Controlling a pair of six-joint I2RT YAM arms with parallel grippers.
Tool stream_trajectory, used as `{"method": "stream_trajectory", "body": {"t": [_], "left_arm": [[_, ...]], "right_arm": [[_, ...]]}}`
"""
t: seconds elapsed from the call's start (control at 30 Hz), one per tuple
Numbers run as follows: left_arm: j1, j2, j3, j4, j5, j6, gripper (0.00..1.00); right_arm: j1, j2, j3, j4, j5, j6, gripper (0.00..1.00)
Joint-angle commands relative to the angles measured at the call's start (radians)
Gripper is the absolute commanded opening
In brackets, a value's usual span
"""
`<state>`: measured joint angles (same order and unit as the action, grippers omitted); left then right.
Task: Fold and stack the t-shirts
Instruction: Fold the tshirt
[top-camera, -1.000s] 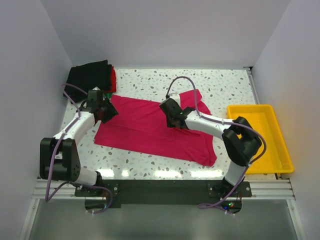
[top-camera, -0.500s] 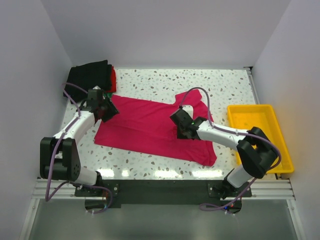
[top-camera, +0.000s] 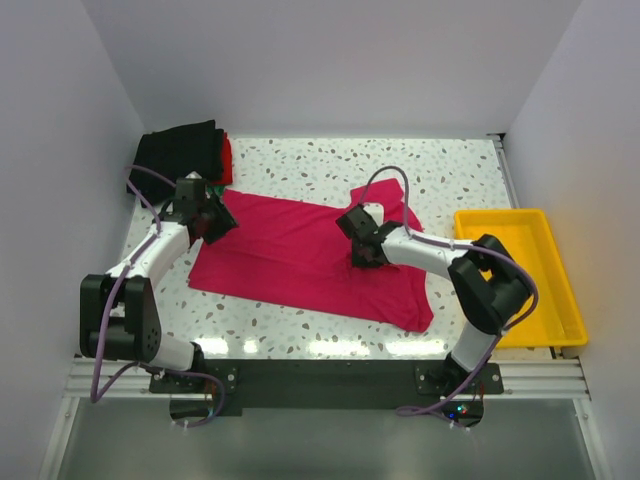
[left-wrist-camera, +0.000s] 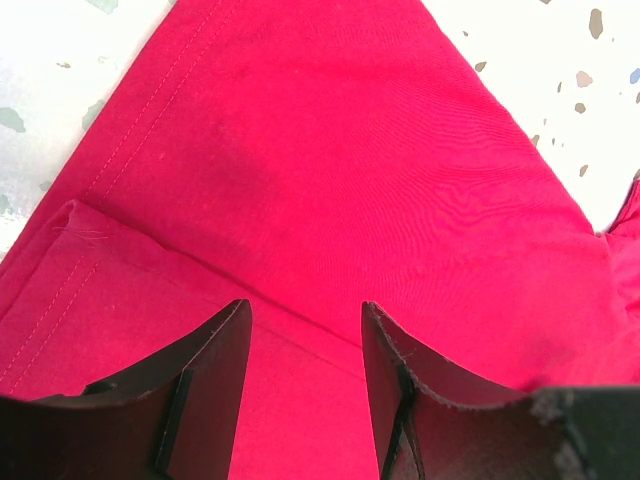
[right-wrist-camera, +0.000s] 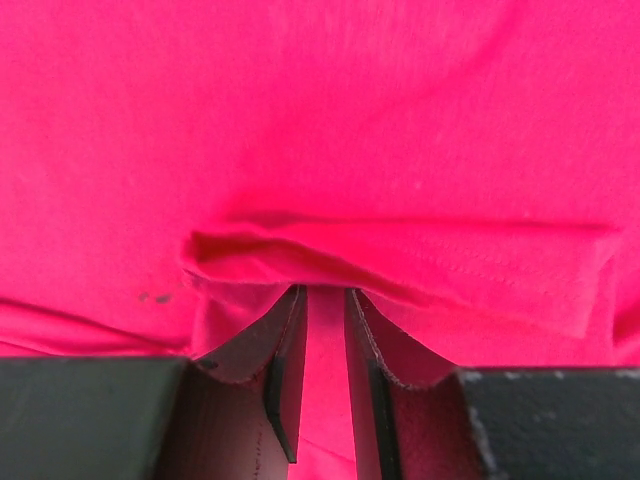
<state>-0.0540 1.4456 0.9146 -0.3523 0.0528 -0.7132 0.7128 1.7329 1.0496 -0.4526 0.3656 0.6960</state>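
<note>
Near side: pink t-shirt (top-camera: 290, 255) lies spread across the middle of the table (top-camera: 450, 170), one long edge toward the arm bases, not folded up yet. right gripper (right-wrist-camera: 320, 296) is down on its right-centre area, jaws nearly together, not yet pinching, at a raised ridge of the pink cloth beside a stitched hem. left gripper (left-wrist-camera: 305, 325) sits over the shirt's left end, jaws apart, nothing between them, just flat cloth below. yellow tray (top-camera: 560, 300) is right of the shirt, apart from it. Far left corner: stack of folded shirts (top-camera: 185, 152), black on top, red edge showing at its right side.
</note>
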Motion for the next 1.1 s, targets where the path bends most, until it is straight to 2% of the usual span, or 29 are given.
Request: {"method": "stream_trajectory", "body": {"t": [0.0, 0.4, 0.67, 0.7, 0.93, 1.07], "left_arm": [[0.0, -0.021, 0.044, 0.032, 0.004, 0.021, 0.53], [0.0, -0.005, 0.047, 0.039, 0.015, 0.021, 0.53], [-0.001, 0.031, 0.089, 0.046, -0.025, 0.009, 0.55], [-0.001, 0.045, 0.104, 0.042, -0.04, 0.008, 0.55], [-0.04, 0.266, 0.4, -0.046, -0.289, -0.008, 0.54], [-0.047, 0.47, 0.564, -0.129, -0.392, -0.014, 0.52]], "right_arm": [[-0.007, 0.01, 0.073, -0.014, 0.058, -0.018, 0.25], [-0.035, 0.128, 0.201, -0.052, 0.127, -0.088, 0.25], [-0.044, 0.133, 0.263, -0.038, 0.108, -0.122, 0.26], [-0.053, 0.122, 0.265, -0.025, 0.098, -0.125, 0.29], [-0.154, 0.056, 0.309, 0.011, -0.036, -0.136, 0.34], [-0.203, 0.034, 0.336, 0.023, -0.093, -0.128, 0.34]]}}
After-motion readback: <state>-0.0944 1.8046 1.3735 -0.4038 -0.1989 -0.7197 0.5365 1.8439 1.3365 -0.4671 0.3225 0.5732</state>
